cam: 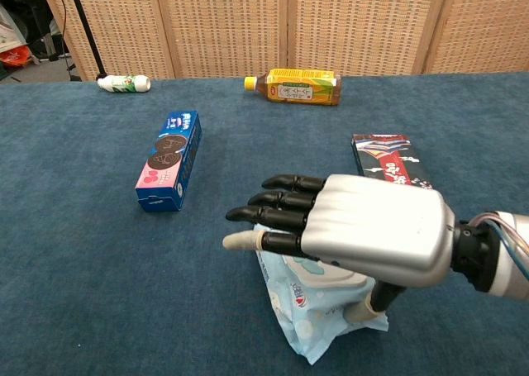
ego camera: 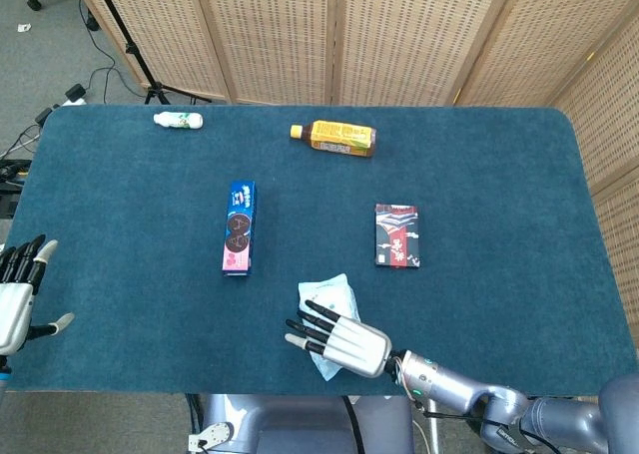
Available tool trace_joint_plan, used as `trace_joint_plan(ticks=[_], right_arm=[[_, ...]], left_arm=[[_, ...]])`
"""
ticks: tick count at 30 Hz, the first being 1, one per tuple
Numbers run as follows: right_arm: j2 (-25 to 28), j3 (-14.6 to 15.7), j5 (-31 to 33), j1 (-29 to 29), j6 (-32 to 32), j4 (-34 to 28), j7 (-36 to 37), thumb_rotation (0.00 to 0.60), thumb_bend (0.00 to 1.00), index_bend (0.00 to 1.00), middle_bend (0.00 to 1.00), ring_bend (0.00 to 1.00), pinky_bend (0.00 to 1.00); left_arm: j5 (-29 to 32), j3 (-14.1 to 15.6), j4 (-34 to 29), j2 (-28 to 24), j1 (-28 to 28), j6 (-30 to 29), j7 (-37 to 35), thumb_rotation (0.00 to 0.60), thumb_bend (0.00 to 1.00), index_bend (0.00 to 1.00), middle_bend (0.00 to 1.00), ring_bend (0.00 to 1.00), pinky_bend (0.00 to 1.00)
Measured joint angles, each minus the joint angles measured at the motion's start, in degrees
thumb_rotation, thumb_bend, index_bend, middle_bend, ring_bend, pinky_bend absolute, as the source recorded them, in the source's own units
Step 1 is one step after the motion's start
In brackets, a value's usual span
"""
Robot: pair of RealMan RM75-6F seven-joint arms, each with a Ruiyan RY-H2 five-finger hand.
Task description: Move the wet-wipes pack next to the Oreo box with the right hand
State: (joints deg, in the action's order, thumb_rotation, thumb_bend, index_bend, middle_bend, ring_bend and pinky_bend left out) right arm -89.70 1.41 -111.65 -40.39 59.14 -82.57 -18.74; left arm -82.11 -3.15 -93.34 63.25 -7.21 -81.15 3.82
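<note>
Chest view: the wipes pack (cam: 318,306) is seen lying flat on the blue worktop (cam: 74,252) near its front edge, well apart from the biscuit box (cam: 169,160). The right robot hand (cam: 347,231) is spread palm-down over the pack, fingers extended, thumb beside the pack's near edge; whether the pack is gripped cannot be told. The left robot hand (ego camera: 18,294) is held open and empty at the worktop's far left. The pack is judged light, soft and slippery-filmed; a hold across its short sides is advised.
</note>
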Motion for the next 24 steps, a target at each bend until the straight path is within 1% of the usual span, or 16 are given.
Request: trace_joint_plan(ticks=[8,15,24], right_arm=[[-2.2,-4.2,8.4,-0.2,-2.0,1.5,-1.3,0.6,0.0,0.0,0.0,0.0,0.0],[-3.6,-7.0,13.2,-0.5,-3.1,2.7,-2.9,0.6,0.0,0.0,0.0,0.0,0.0],[-8.0,-11.6,22.1,-1.4,-4.4,2.5,-7.2,0.6,0.0,0.0,0.0,0.0,0.0]], left_arm=[[0.0,0.1,0.0,-0.1,0.0,0.1,-0.3,0.6,0.0,0.0,0.0,0.0,0.0],[0.1,0.0,-0.1,-0.3,0.0,0.0,-0.8,0.6,0.0,0.0,0.0,0.0,0.0],[0.2,0.1,-0.2,-0.5,0.0,0.3,-1.1,0.6,0.0,0.0,0.0,0.0,0.0]])
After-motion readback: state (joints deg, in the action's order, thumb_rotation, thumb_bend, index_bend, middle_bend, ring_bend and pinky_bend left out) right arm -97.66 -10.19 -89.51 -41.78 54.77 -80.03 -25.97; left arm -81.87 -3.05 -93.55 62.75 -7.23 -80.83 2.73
